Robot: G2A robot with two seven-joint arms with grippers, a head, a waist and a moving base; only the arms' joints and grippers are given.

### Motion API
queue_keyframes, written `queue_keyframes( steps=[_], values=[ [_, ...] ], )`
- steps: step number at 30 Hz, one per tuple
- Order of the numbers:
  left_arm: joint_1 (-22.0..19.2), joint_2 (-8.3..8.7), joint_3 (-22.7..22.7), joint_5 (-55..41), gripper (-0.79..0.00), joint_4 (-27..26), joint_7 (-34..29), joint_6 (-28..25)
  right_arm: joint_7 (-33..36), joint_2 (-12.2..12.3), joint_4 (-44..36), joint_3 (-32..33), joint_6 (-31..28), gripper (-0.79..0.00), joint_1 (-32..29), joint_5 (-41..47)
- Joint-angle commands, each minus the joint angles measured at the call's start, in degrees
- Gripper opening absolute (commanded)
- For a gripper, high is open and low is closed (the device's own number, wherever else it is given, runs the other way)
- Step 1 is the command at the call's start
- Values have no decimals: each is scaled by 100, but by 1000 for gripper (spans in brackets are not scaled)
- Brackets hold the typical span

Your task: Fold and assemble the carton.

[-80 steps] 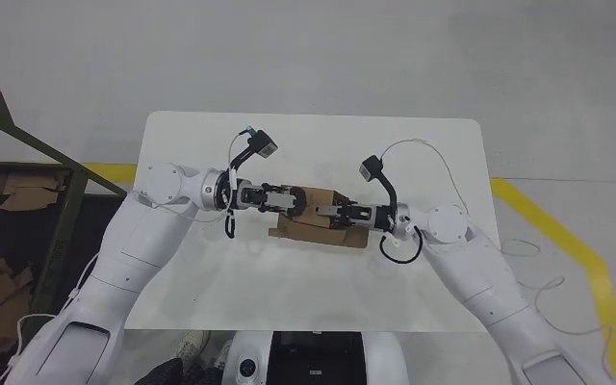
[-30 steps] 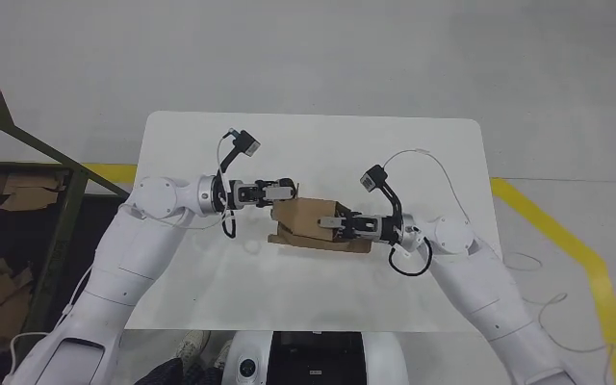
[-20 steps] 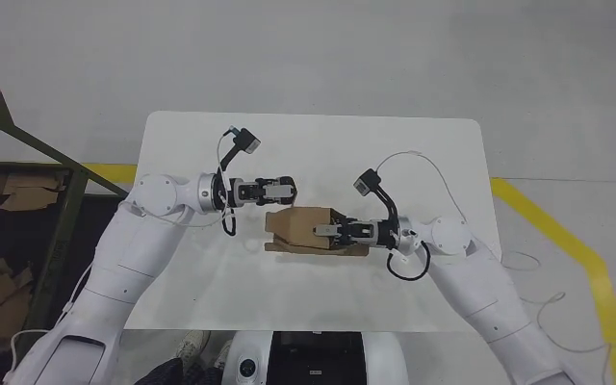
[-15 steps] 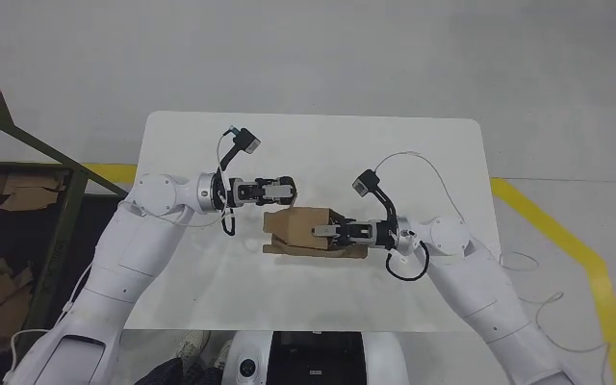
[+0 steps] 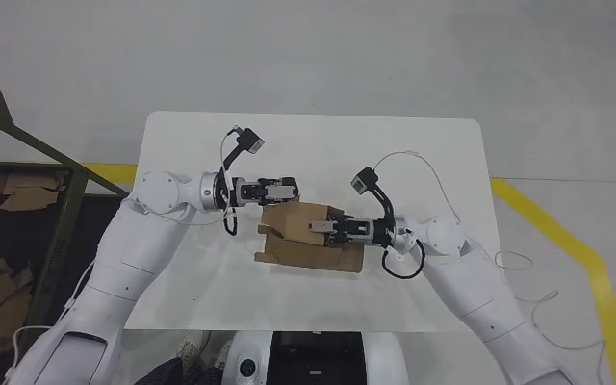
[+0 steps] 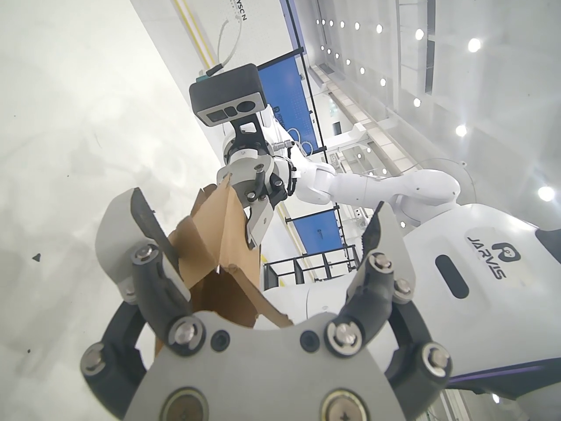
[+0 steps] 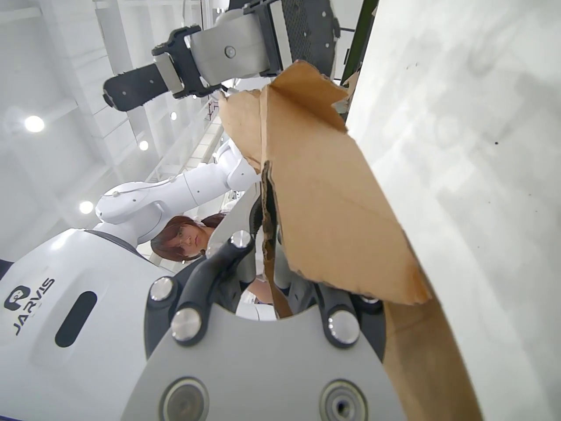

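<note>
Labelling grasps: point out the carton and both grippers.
carton (image 5: 294,243), top view, its brown upper panel.
left gripper (image 5: 292,191), top view, between its fingertips.
right gripper (image 5: 316,228), top view, between its fingertips.

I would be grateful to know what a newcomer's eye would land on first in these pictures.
The brown carton, half-folded with its flaps askew, stands out at the middle of the white table. The right gripper has its jaws shut on one edge of it, while the left gripper hangs at the carton's far corner with jaws wide open.
</note>
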Motion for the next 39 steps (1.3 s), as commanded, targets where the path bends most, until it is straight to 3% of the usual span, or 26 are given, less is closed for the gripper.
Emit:
queue_keyframes(
  steps=[1, 11, 39],
  values=[
    [53, 14, -77, -14, 0, -2, 53, -46, -83, 4, 62, 76, -49, -785, -8, 58],
    [289, 52, -194, -25, 0, -186, 37, -46, -522, -60, 265, 57, -64, -785, 61, 51],
    [377, 56, -143, -188, 0, -458, -137, 62, -1554, -154, 320, 333, -233, -785, 45, -180]
  ],
)
